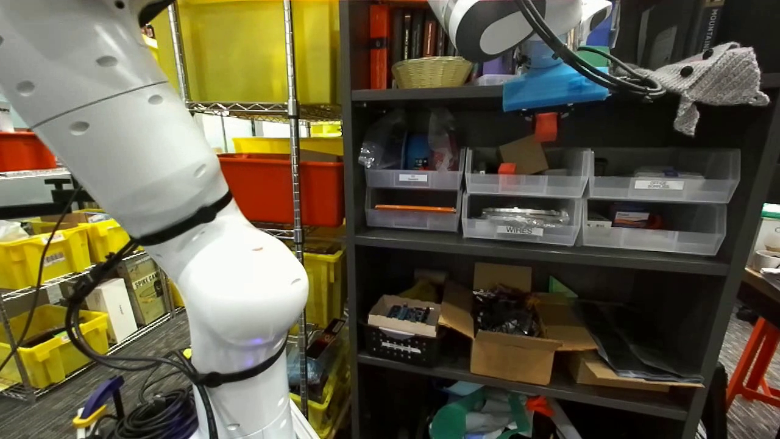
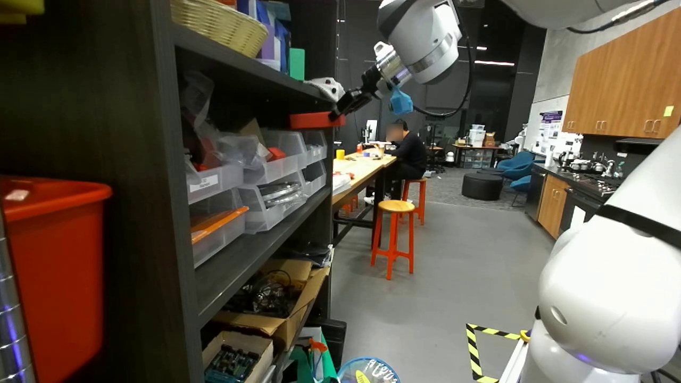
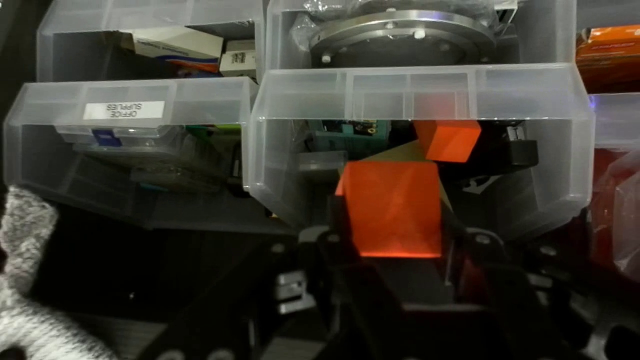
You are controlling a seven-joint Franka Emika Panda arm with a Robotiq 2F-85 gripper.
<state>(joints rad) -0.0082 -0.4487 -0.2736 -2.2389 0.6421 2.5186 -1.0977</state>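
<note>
My gripper (image 3: 390, 220) is shut on an orange-red block (image 3: 395, 200), with a dark finger on each side of it. The block also shows in both exterior views (image 1: 546, 127) (image 2: 314, 121), held in the air in front of the shelf and above the clear bins. In the wrist view the block appears over the upper middle clear bin (image 3: 310, 95), not touching its front wall. That bin holds a second orange-red block (image 3: 452, 142), a cardboard piece (image 1: 525, 155) and dark items. The gripper in an exterior view (image 2: 336, 114) points down toward the shelf.
The dark shelf board (image 1: 426, 94) lies just above the held block. A grey knitted toy (image 1: 713, 85) hangs over its edge, near the gripper; it also shows in the wrist view (image 3: 27, 240). Neighbouring clear bins (image 1: 664, 190) stand on both sides. A wicker basket (image 1: 431, 72) sits above.
</note>
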